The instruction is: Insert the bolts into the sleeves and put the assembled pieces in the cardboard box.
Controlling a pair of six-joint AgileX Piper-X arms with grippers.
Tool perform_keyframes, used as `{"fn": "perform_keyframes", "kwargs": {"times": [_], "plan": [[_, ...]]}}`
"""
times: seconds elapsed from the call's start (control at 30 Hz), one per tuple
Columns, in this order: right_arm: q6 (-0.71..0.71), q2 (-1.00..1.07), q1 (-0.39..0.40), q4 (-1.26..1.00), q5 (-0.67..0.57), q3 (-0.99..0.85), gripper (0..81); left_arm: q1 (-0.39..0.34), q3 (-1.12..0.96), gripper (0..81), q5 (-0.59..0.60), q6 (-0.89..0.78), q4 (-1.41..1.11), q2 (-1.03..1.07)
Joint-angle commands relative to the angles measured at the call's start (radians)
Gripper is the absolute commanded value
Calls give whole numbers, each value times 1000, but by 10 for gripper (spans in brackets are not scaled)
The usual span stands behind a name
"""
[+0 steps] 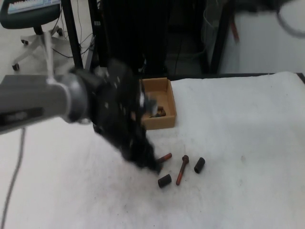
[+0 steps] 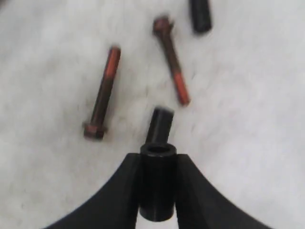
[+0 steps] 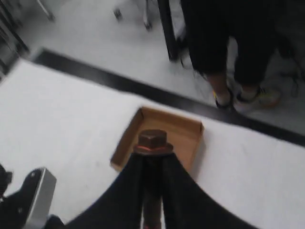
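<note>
Left wrist view is showing what the high view is blurring. The left gripper [image 2: 158,161] is clamping a black sleeve [image 2: 158,191], with its fingers [image 2: 119,195] pressing on both sides and the open bore facing the camera. Just past it on the white cloth [image 2: 248,119], a second sleeve [image 2: 159,124] is lying between two loose bolts [image 2: 102,93] [image 2: 172,59]. A third sleeve [image 2: 200,15] is sitting farther out.

High view is placing that loose group on the camera side of the cardboard box [image 1: 159,123], near it but not touching. It is also showing dark pieces [image 1: 158,112] sitting in the box against its near wall, too blurred to identify.

Right wrist view is showing the right gripper [image 3: 153,160] closed on a bolt [image 3: 152,140] by the shank. The hex head is sticking out past the fingertips, on the near side of the box and above its near wall.

The left arm [image 1: 43,100] is lying across to the box's left. Its wrist is angling down, with the tip hanging low over the cloth beside the loose parts.
</note>
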Motion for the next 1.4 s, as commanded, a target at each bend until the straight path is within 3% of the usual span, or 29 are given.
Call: {"fn": "perform_keyframes", "kwargs": {"times": [0.0, 0.17, 0.23, 0.37, 0.53, 1.0, 1.37], "plan": [[129, -38, -36, -202, -160, 47, 8, 3, 14, 3, 43, -65, -109, -71], [379, -66, -49, -584, -362, 237, 8, 3, 135, 3, 94, -219, -399, -263], [505, -72, -34, -849, -408, 341, 8, 6, 201, 3, 94, -262, -497, -324], [726, -72, 18, -1440, -435, 542, 8, 17, 330, 3, 94, -342, -678, -420], [883, -72, 84, -1868, -422, 703, 8, 25, 451, 3, 112, -366, -802, -452], [639, -72, 264, -1641, -520, 770, 8, 25, 529, 3, 209, -364, -933, -452], [626, -72, 284, -1631, -520, 770, 8, 25, 530, 3, 261, -366, -963, -452]]}}
